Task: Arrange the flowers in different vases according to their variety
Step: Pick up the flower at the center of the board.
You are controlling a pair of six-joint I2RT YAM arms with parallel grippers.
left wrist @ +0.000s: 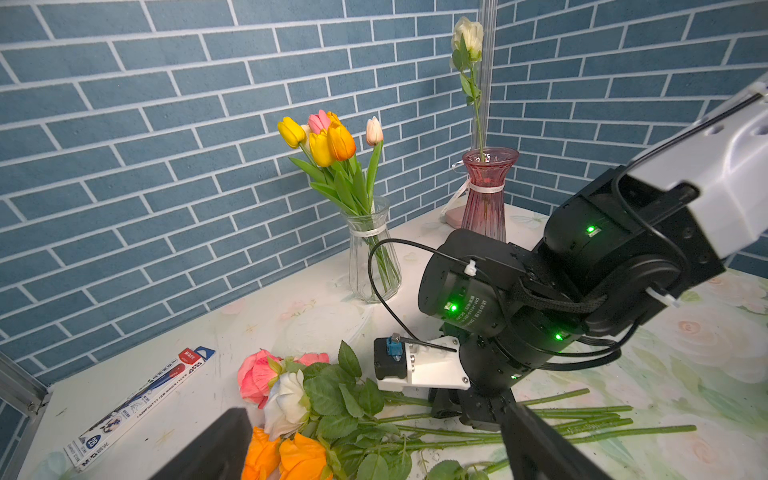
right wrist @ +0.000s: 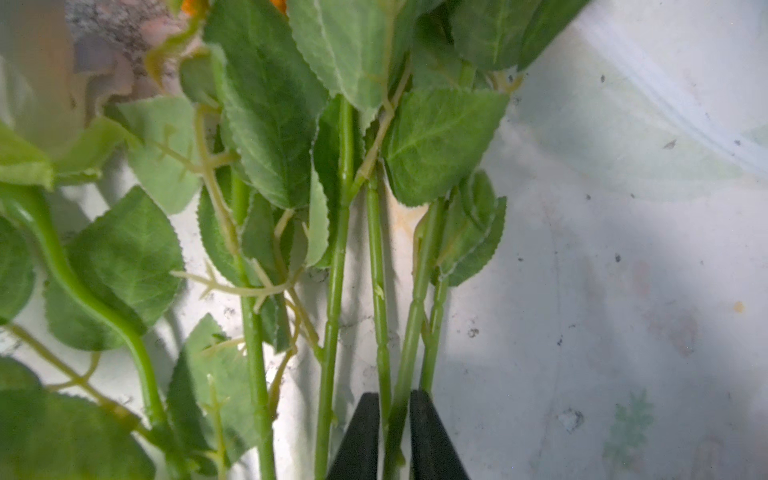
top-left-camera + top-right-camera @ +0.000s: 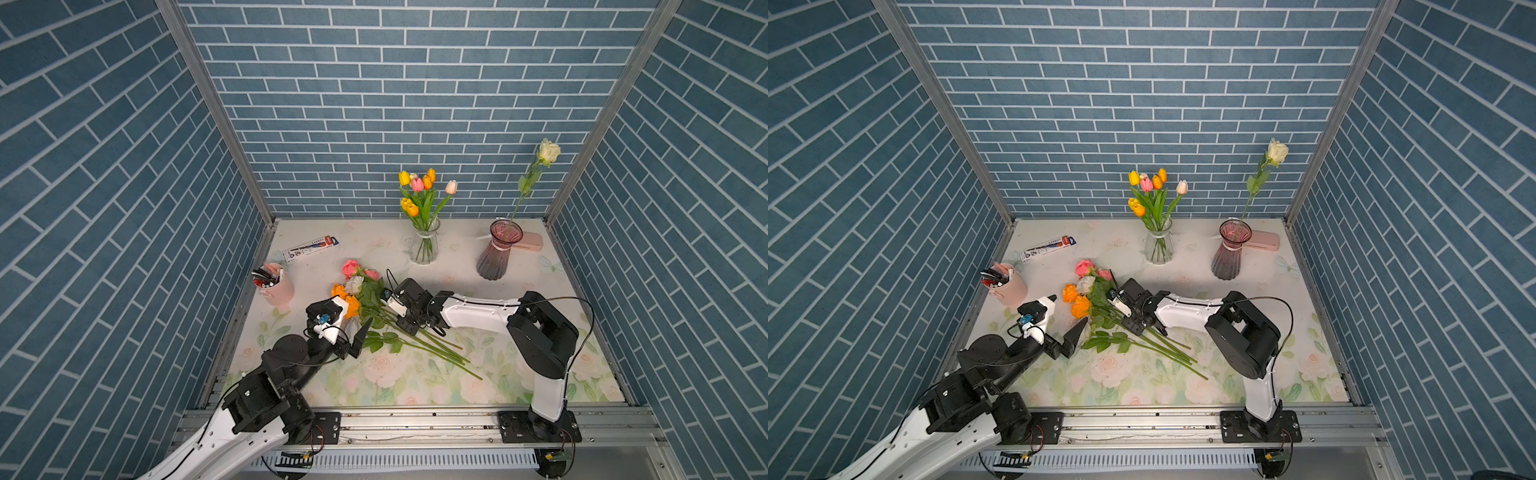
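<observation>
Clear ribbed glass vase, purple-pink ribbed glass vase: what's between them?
Bare floral tablecloth only, in both top views, between the clear ribbed glass vase and the purple-pink ribbed glass vase.

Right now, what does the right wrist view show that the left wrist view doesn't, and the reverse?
Right wrist only: the right gripper's black fingertips closed around a rose stem.
Left wrist only: the tulips in the clear vase, a white rose in the purple-pink vase, the loose rose heads, the pen box, and the left gripper wide open.
Both: the pile's green stems and leaves lying on the floral tablecloth.
</observation>
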